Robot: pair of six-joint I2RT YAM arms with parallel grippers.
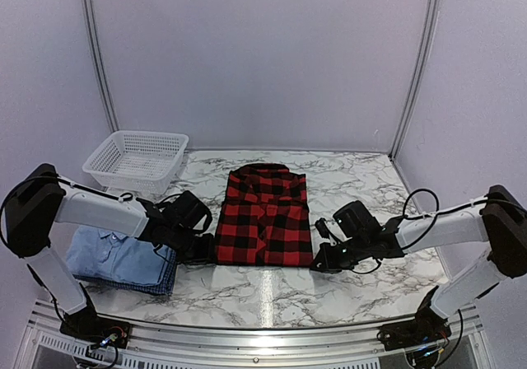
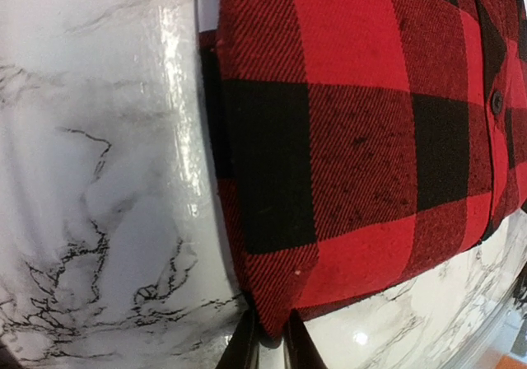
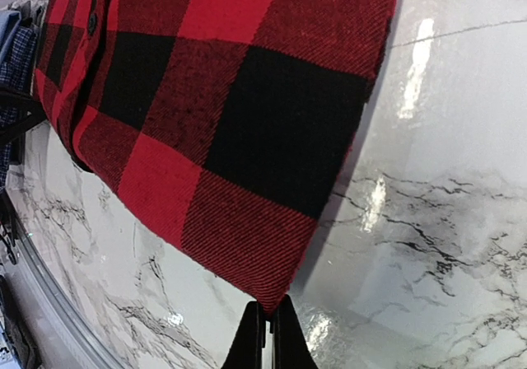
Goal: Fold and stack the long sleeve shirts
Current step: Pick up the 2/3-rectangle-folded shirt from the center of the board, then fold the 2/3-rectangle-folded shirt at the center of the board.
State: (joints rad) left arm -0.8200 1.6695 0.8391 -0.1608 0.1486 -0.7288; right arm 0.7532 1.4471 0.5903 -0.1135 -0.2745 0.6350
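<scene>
Both nipped shut on hem corners of plaid shirt (image 1: 265, 217): left tool (image 2: 272, 346) L corner, right tool (image 3: 268, 336) R; prob. to lift hem evenly for fold.

- Top cam sits high up at the near side, looking down on the whole table (image 1: 272, 291).
- Wrist cams are super close: left on the shirt (image 2: 346, 138)'s near-left corner, right on its near-right.
- All three share that shirt.
</scene>
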